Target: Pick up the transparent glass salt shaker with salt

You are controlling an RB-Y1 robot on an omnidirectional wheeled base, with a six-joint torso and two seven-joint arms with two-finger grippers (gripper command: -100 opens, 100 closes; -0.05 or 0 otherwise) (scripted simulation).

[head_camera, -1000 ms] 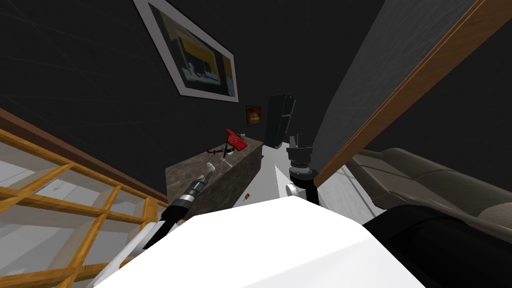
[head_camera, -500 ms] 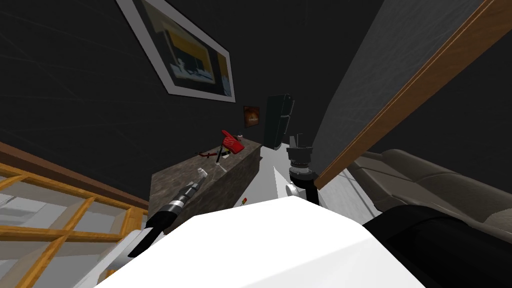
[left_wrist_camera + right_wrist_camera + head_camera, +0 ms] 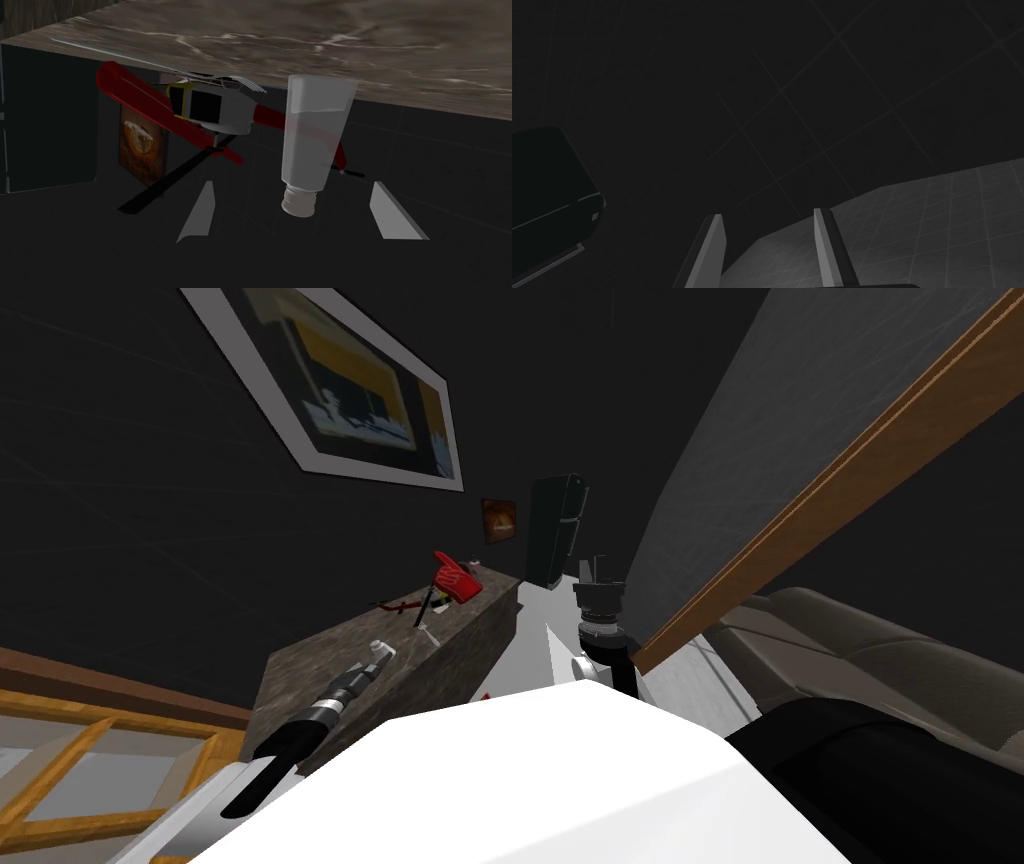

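The left jaws are released: their two thin, flat, light grey fingers [image 3: 200, 215] stand wide apart and press nothing. The salt shaker [image 3: 315, 140] stands upright on the desk [image 3: 400, 45], directly ahead of the left jaws, about midway between the fingers and touching neither. Its body is clear and smooth, wide at the base and narrower toward a round whitish cap, which comes level with the fingertips. A paler layer fills its base part. The desk top is brown stone-like with pale veins. Beyond the shaker, farther from the jaws, lies a toy helicopter [image 3: 210, 107], red and light grey with thin black rotor blades. The right jaws are also released, with a narrower gap.
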